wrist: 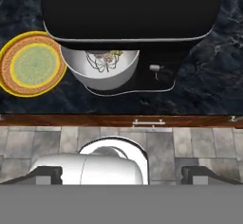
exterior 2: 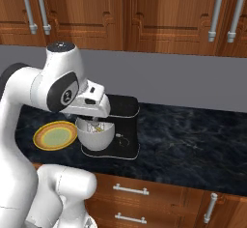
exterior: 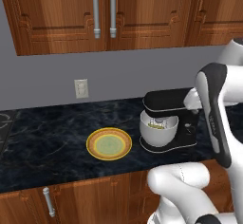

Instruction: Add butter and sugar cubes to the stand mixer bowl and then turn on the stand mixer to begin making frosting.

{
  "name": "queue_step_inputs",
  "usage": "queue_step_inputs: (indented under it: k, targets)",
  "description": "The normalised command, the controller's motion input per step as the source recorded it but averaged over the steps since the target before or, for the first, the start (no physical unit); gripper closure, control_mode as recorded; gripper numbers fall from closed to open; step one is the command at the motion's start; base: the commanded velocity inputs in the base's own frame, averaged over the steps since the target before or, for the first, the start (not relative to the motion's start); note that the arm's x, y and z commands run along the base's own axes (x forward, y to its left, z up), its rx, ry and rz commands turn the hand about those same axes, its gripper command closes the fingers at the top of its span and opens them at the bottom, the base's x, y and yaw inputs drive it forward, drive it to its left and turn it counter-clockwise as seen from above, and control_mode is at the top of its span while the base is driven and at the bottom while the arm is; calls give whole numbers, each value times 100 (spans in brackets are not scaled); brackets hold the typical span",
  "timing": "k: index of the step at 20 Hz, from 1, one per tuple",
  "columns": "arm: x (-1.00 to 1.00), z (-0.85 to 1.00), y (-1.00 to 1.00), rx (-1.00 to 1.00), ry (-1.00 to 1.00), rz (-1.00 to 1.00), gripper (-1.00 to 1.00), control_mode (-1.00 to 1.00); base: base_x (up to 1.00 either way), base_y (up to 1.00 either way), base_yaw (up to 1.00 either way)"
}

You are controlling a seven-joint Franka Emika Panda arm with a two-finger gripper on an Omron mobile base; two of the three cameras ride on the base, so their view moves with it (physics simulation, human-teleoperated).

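Inside stand mixer bowl [wrist: 102, 73] — small yellowish bits by whisk; jaws spread wide.

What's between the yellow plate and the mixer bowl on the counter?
Nothing but bare dark marble counter. In the left base view a narrow strip separates the plate from the stand mixer bowl; in the hand view the bowl's edge overlaps the plate.

We see the arm bent high, its hand held in front of the stand mixer [exterior 2: 116, 121] and pointing down. In the hand view our gripper [wrist: 122, 175] has its dark fingertips [wrist: 47, 174] set wide apart, nothing between them.
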Motion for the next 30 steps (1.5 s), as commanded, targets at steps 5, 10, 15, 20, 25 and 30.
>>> queue_step_inputs:
  k: [5, 10, 15, 20, 25, 30]
  targets:
    - [-5, -29, -53, -21, -4, 0, -100, -100, 0, 0, 0]
    - [0, -53, -48, -10, -2, 0, -100, -100, 0, 0, 0]
    - [0, -52, -44, 3, 0, 0, -100, -100, 0, 0, 0]
    - [0, -34, -6, 2, 0, 1, -100, -100, 0, 0, 0]
    - [1, -28, 35, -5, 0, 0, -100, -100, 0, 0, 0]
    - [30, -34, 12, -7, 0, 0, -100, -100, 0, 0, 0]
